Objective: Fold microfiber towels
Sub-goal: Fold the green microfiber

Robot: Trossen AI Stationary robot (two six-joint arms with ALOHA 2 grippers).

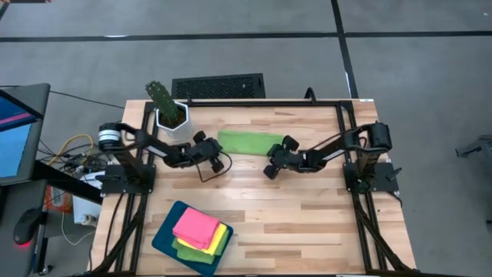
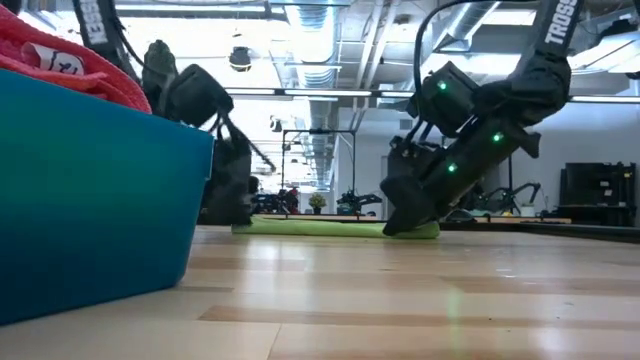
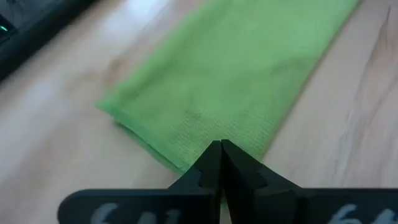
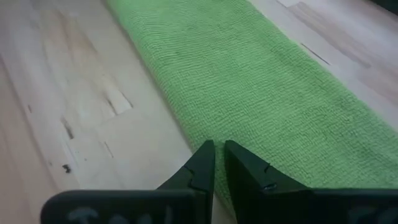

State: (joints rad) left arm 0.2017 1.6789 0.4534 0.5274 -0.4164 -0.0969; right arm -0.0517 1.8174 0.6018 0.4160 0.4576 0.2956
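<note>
Claws pinch opposite ends of green towel, lying left-right.

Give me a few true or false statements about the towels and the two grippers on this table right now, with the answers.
1. A green towel lies folded into a long strip on the table. True.
2. The pink towel lies flat on the bare wood. False: it tops a stack in the teal tray.
3. The left gripper is shut at one end of the green towel. True.
4. The right gripper is wide open, high above the table. False: its fingers are nearly together, low at the strip's other end.
5. A potted plant stands behind the left arm. True.
</note>
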